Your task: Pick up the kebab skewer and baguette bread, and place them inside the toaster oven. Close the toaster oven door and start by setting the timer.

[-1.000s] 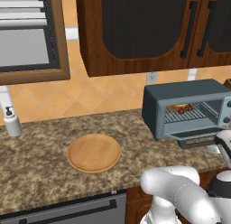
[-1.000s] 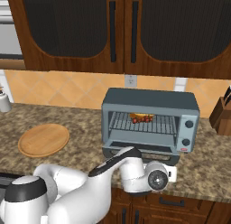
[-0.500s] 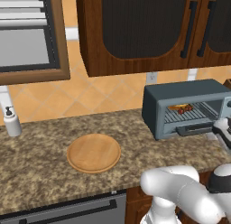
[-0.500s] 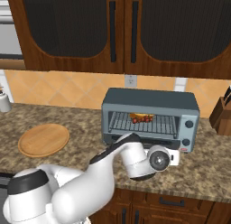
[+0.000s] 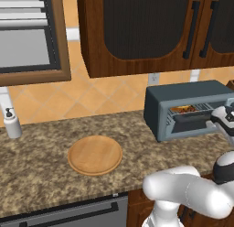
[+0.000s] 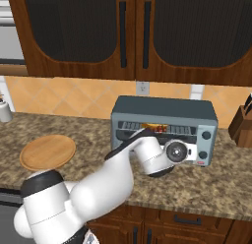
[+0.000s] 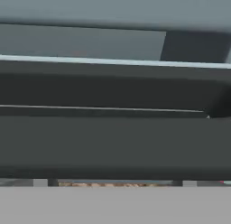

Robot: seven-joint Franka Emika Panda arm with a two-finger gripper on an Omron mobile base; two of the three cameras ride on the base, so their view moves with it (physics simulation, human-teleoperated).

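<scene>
The toaster oven (image 5: 192, 107) is a boxy blue-grey metal box. It sits on the speckled brown stone counter (image 5: 41, 171), against the orange tiled wall, under the dark wooden cupboards (image 6: 133, 31). On its right side there is a panel with round knobs (image 6: 206, 136).

The toaster oven door (image 5: 192, 122) is partly up, tilted, not yet flat against the front. Through the gap at the top I can see something golden-yellow and red lying on the rack inside (image 5: 183, 109). It is too small to tell the bread from the skewer.

The robot's hand is right in front of the oven, pressed close to the door. The gripper (image 5: 219, 123) shows at the right edge of the left base view. Its fingers seem to be spread wide, and I see nothing in them.

The hand view is very close up. It shows the dark handle bar (image 7: 103, 90) and the blue-grey frame (image 7: 81, 38).

A round wooden plate (image 5: 95, 154) lies bare on the counter, well to the left of the oven. A small white soap bottle (image 5: 12, 124) stands far left.
</scene>
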